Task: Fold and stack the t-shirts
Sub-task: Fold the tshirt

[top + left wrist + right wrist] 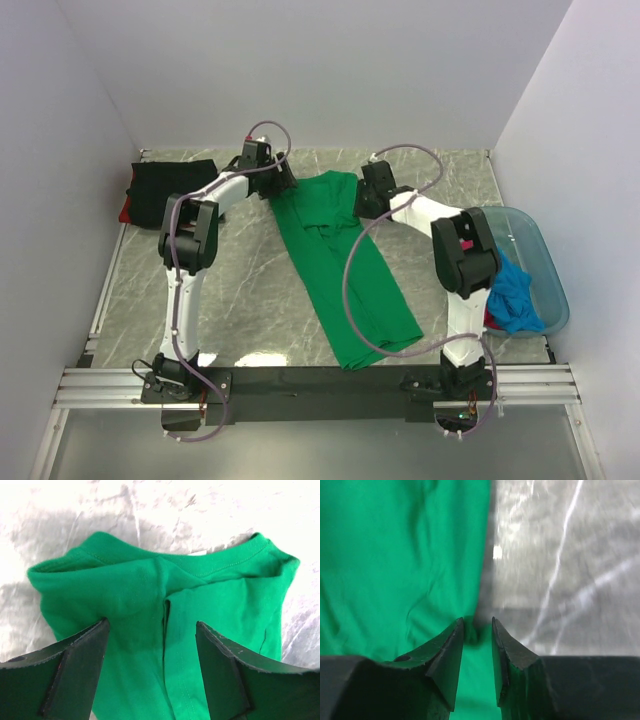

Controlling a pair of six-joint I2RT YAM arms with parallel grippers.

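Observation:
A bright green t-shirt (340, 260) lies lengthwise across the middle of the table, its collar end at the back with the sides folded inward (150, 595). My left gripper (283, 185) hovers open over that collar end, its fingers wide apart above the central fold (152, 635). My right gripper (362, 200) is at the shirt's right edge (395, 555), its jaws a little apart with green cloth lying loose between the tips (477, 627). At the back left a folded black t-shirt (170, 185) rests on a red one (125, 212).
A translucent blue tub (545, 270) stands at the right edge, holding a blue t-shirt (515, 290) and a bit of red cloth (490, 318). White walls close in the table on three sides. Grey marbled tabletop (570, 555) shows beside the shirt.

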